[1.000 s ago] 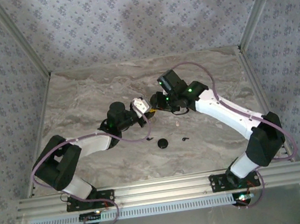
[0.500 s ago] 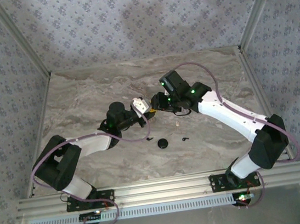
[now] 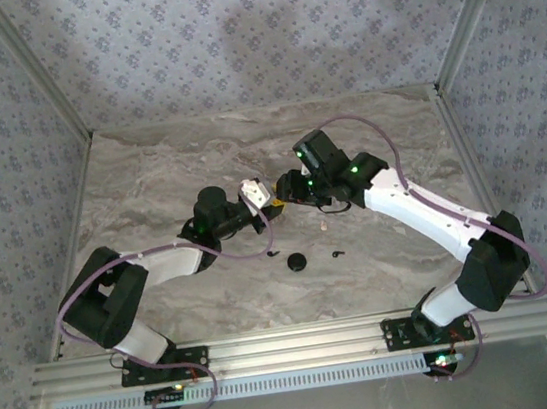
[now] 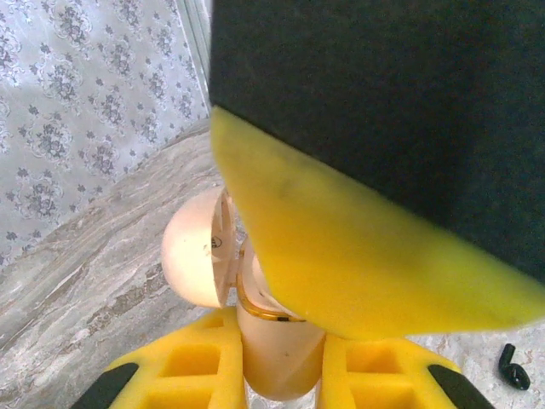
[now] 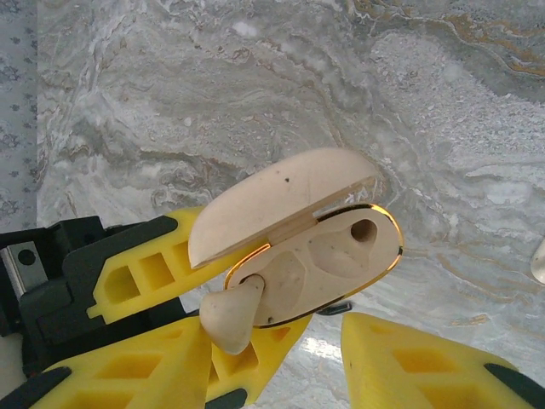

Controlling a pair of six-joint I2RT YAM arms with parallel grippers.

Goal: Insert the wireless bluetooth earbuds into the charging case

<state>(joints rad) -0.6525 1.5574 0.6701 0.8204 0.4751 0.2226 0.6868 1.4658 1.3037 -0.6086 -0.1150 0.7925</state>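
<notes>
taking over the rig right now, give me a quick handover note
Left gripper: shut on the charging case, lid open.
Right gripper: open, fingertips right at the case.
Done: one cream earbud is in a socket but sticks out, not seated.
The other socket is empty. What looks like the second earbud lies on the marble table.
Left to do: press the first one home, then fetch and insert the second.

Cream charging case (image 5: 328, 256) stands open, cream earbud (image 5: 232, 317) touching its gold rim
</notes>
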